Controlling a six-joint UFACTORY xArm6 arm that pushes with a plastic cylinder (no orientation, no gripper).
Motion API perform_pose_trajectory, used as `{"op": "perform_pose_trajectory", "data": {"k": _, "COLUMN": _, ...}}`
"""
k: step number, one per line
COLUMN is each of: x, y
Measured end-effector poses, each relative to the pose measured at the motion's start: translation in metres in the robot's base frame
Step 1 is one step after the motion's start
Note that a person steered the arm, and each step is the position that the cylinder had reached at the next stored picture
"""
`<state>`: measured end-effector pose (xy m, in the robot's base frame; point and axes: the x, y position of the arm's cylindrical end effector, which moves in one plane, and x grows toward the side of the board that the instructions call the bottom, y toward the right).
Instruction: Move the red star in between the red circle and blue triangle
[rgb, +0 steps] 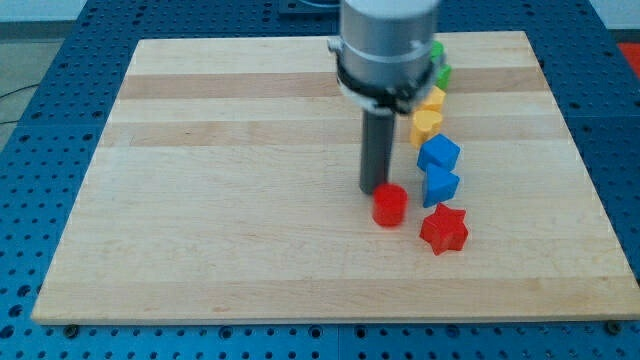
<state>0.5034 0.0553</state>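
The red star (444, 229) lies on the wooden board (220, 200) at the lower right of the view. The red circle (389, 206) is a short cylinder just to its left. The blue triangle (441, 186) sits just above the star, with a blue cube (439, 154) above it. My tip (376, 190) is at the upper left edge of the red circle, touching or nearly touching it. The star is below and to the right of the gap between circle and triangle.
A column of blocks runs up the right side: a yellow heart-like block (426, 125), a yellow block (434, 100), and green blocks (441, 62) partly hidden behind the arm's grey body (388, 40). Blue perforated table surrounds the board.
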Motion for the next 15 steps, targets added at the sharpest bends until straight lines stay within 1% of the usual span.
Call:
{"op": "perform_pose_trajectory", "data": {"k": 1, "x": 0.043, "y": 0.032}}
{"op": "perform_pose_trajectory", "data": {"k": 2, "x": 0.033, "y": -0.006}}
{"op": "perform_pose_trajectory", "data": {"k": 3, "x": 0.046, "y": -0.028}}
{"op": "perform_pose_trajectory", "data": {"k": 4, "x": 0.100, "y": -0.003}}
{"op": "perform_pose_trajectory", "data": {"k": 5, "x": 0.106, "y": 0.041}}
{"op": "perform_pose_trajectory", "data": {"k": 6, "x": 0.104, "y": 0.042}}
{"op": "perform_pose_trajectory", "data": {"k": 7, "x": 0.102, "y": 0.100}}
{"op": "perform_pose_trajectory", "data": {"k": 8, "x": 0.096, "y": 0.110}}
{"op": "perform_pose_trajectory", "data": {"k": 9, "x": 0.089, "y": 0.088}}
{"op": "perform_pose_trajectory", "data": {"k": 10, "x": 0.088, "y": 0.111}}
{"op": "perform_pose_trajectory", "data": {"k": 11, "x": 0.074, "y": 0.116}}
{"op": "perform_pose_trajectory", "data": {"k": 12, "x": 0.062, "y": 0.115}}
{"op": "perform_pose_trajectory", "data": {"k": 14, "x": 0.057, "y": 0.105}}
{"op": "perform_pose_trajectory", "data": {"k": 15, "x": 0.097, "y": 0.106}}
